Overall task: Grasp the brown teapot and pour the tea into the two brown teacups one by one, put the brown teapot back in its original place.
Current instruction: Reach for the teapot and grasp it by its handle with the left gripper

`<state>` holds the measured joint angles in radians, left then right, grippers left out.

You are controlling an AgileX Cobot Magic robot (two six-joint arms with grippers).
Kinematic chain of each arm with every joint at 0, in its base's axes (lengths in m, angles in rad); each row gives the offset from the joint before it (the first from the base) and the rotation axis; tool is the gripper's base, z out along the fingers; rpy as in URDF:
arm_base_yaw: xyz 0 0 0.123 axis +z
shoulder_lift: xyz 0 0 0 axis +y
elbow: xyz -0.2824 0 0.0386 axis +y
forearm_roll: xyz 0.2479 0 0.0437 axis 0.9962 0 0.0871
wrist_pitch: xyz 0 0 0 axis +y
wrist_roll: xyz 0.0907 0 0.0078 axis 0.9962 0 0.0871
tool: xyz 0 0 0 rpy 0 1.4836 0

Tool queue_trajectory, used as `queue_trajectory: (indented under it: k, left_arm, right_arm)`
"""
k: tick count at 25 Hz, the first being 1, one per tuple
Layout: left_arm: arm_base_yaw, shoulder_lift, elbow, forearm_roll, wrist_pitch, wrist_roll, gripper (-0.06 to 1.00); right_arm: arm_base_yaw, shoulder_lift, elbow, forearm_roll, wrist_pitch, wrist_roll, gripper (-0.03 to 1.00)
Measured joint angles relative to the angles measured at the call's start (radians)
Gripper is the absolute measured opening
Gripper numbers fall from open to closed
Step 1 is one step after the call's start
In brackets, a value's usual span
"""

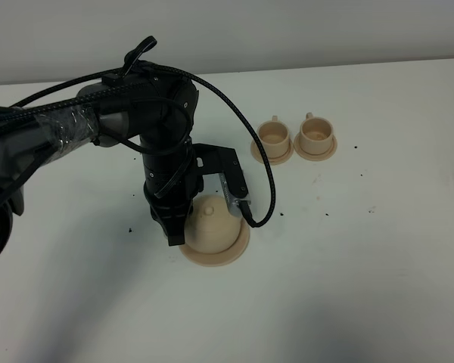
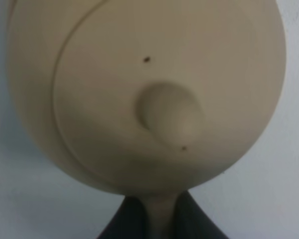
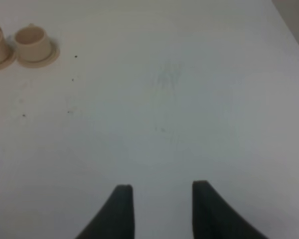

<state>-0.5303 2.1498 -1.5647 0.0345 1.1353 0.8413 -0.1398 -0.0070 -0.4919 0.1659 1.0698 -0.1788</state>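
Note:
The brown teapot sits on its flat round saucer plate near the table's middle. My left gripper reaches down at the teapot's left side. In the left wrist view the lid and knob fill the frame, and the loop handle is pinched between my dark fingers. The two brown teacups stand side by side on small saucers at the back right, and also show in the right wrist view. My right gripper is open and empty over bare table.
A black cable loops from the left arm over the table between the teapot and the cups. Small dark specks lie scattered on the white table.

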Motion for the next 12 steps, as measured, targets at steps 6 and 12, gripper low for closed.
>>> queue_trajectory:
  k: [6, 12]
  left_arm:
    - [0.000, -0.021, 0.000, -0.015, -0.003, 0.005, 0.15]
    - [-0.001, -0.056, 0.000, -0.025, -0.014, 0.007, 0.15]
  right_arm:
    - [0.000, 0.000, 0.000, 0.000, 0.000, 0.000, 0.31]
    - [0.000, 0.000, 0.000, 0.000, 0.000, 0.000, 0.31]
